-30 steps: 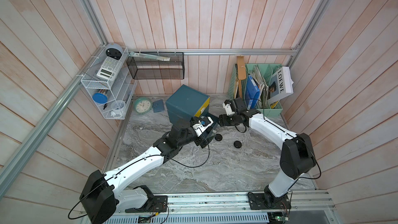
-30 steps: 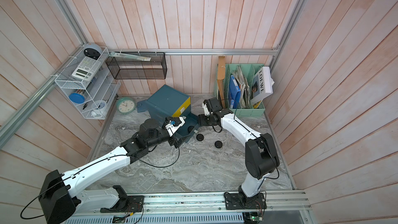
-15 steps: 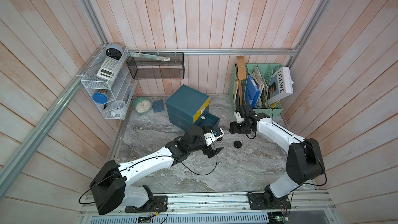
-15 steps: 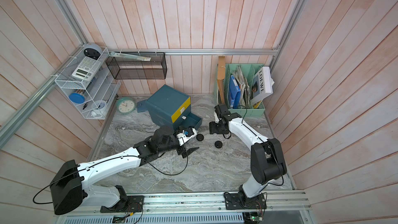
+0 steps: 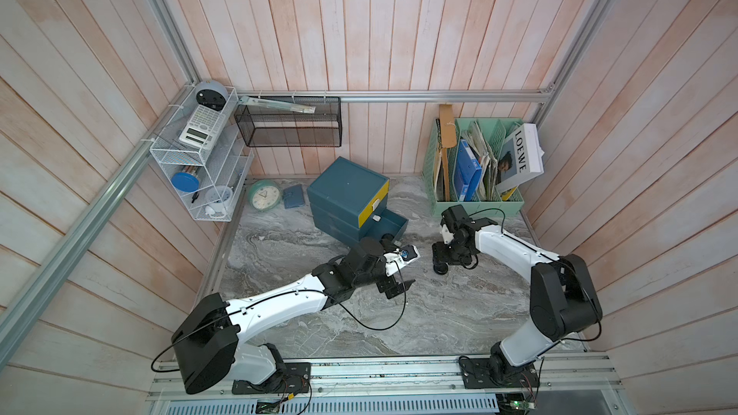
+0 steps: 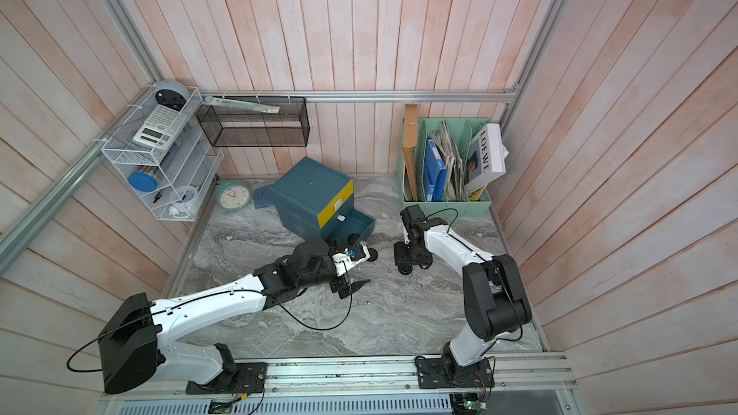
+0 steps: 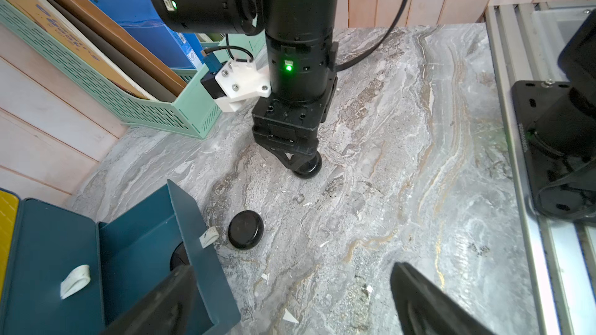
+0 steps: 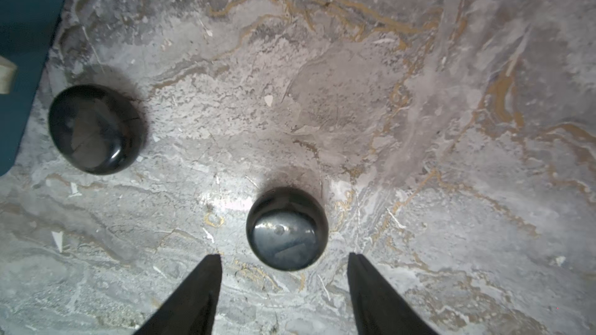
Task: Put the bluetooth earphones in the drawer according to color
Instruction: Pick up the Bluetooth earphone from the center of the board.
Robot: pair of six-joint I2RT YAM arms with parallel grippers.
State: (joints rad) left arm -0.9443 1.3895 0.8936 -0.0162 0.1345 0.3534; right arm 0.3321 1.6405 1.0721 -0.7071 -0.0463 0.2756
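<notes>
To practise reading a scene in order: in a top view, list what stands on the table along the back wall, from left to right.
From the left: mint-green clock → small blue flat item → drawer cabinet → mint-green file rack.

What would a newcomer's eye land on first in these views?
The dark teal drawer cabinet with its yellow top drawer stands near the back of the marble table, with one teal drawer pulled open. Two glossy black earphone cases lie on the marble: the nearer case just outside that open drawer, and the other case at the tips of the open right end effector.
</notes>
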